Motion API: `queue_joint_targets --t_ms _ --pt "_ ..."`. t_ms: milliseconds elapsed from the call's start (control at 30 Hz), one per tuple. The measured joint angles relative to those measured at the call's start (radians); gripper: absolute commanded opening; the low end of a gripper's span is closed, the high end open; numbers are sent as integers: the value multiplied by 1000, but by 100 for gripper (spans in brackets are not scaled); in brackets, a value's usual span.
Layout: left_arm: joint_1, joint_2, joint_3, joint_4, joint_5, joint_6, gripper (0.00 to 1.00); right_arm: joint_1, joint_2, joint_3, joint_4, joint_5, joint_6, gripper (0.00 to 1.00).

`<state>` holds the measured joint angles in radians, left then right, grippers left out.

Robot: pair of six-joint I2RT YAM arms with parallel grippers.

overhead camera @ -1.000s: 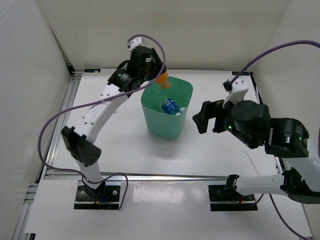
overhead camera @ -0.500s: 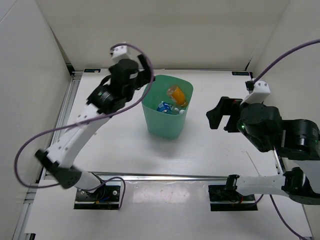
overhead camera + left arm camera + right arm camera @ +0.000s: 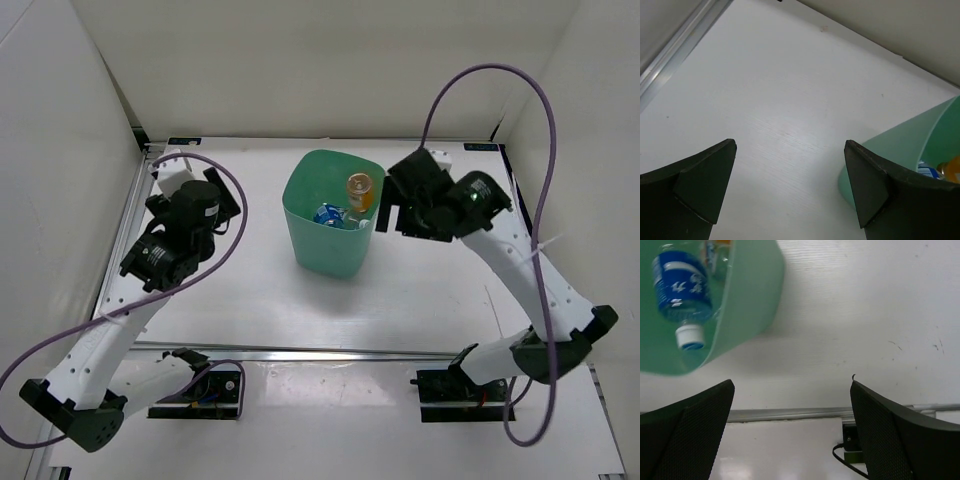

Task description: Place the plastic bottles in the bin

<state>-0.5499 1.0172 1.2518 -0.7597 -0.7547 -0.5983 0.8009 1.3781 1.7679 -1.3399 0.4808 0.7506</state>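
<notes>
Inside bin (image 3: 325, 250), orange bottle (image 3: 360, 191) and blue-label bottle (image 3: 328, 213), left pincer (image 3: 790, 145) wide, empty, left of bin, right pincer (image 3: 791, 384) wide, empty, beside bin's right rim

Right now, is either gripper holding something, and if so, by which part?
Nothing is held. The left gripper and the right gripper are both open and empty. The orange bottle is inside the bin.

The white counter (image 3: 250, 290) carries one thing directly: the mint-green bin (image 3: 325, 245), upright near the middle. A metal rail (image 3: 125, 240) borders its left edge.
</notes>
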Motion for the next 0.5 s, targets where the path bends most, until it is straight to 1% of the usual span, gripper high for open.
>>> queue_joint_targets --t_ms 100,167,267,333,500 --pt "24 -25 -2 -32 -13 15 100 -186 37 13 -1 -119 -57 100" --pt "38 -38 -3 -52 -24 21 100 -330 60 53 -2 -219 -106 100" --pt "58 -60 -33 -69 -45 22 100 -493 68 106 6 -361 -160 100" --pt "72 -80 -71 -85 -54 21 100 -531 64 129 16 -422 -187 100" --pt "105 -118 -138 -129 -66 13 100 -562 39 122 53 -534 -244 100"
